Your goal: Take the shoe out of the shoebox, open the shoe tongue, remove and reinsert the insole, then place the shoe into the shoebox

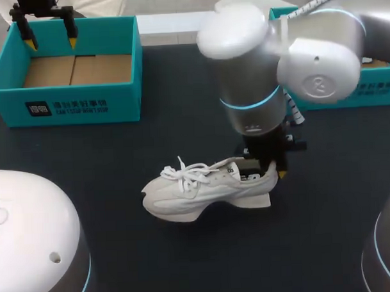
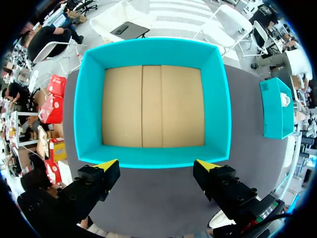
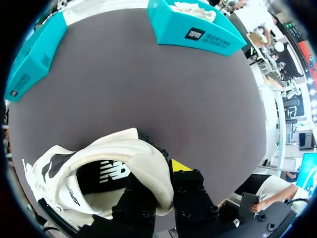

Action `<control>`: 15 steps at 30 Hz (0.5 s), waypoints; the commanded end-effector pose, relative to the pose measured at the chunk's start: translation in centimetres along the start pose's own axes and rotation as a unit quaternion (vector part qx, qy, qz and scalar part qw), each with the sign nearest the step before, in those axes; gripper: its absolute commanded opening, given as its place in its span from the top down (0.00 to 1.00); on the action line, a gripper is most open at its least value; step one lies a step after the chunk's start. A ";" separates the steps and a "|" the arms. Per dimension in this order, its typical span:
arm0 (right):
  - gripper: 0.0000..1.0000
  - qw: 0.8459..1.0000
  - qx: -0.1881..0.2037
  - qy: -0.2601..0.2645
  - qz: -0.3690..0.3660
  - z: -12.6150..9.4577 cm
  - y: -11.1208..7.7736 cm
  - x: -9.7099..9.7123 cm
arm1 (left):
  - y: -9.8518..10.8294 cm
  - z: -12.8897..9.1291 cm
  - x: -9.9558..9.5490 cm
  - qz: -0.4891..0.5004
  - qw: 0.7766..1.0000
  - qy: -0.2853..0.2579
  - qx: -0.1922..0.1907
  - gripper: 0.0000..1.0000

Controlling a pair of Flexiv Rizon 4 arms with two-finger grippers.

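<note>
Right pincer pinches just the shoe's heel rim, so it might twist or slip out; left pincer's released.

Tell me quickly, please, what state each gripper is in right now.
Left gripper: open, holding nothing, facing the shoebox.
Right gripper: shut on the heel of the shoe.

One white shoe, two teal boxes and two pincers

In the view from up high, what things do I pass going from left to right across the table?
First the empty teal box → white shoe → right tool at the shoe's heel → second teal box.
</note>
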State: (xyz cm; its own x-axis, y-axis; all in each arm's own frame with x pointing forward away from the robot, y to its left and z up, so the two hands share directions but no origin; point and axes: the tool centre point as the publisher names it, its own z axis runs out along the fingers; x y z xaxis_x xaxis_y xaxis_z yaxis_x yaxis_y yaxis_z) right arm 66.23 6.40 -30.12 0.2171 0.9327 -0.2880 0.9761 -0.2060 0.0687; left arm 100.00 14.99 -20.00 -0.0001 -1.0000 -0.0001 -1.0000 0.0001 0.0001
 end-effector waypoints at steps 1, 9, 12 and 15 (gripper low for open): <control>1.00 0.994 0.014 -0.030 0.104 2.2 -1.9 7.8 | 0.0 0.0 0.0 0.000 1.000 0.000 0.000 0.00; 1.00 0.991 0.013 -0.012 0.129 1.1 -0.7 11.6 | 0.0 0.0 0.0 0.000 1.000 0.000 0.000 0.00; 1.00 0.990 0.006 -0.004 0.138 0.8 -0.2 13.0 | 0.0 0.0 0.0 0.000 1.000 0.000 0.000 0.00; 1.00 0.987 -0.002 -0.016 0.163 1.1 0.1 14.2 | 0.0 0.0 0.0 0.000 1.000 0.000 0.000 0.00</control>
State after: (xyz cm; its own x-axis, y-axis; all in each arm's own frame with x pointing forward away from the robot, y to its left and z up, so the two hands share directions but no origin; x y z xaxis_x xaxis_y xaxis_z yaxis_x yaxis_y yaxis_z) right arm 68.62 12.02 -33.33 0.1723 0.9661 -0.1921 0.9848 -0.1643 0.0567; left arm 100.00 14.99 -20.00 -0.0001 -1.0000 -0.0001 -1.0000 0.0001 0.0001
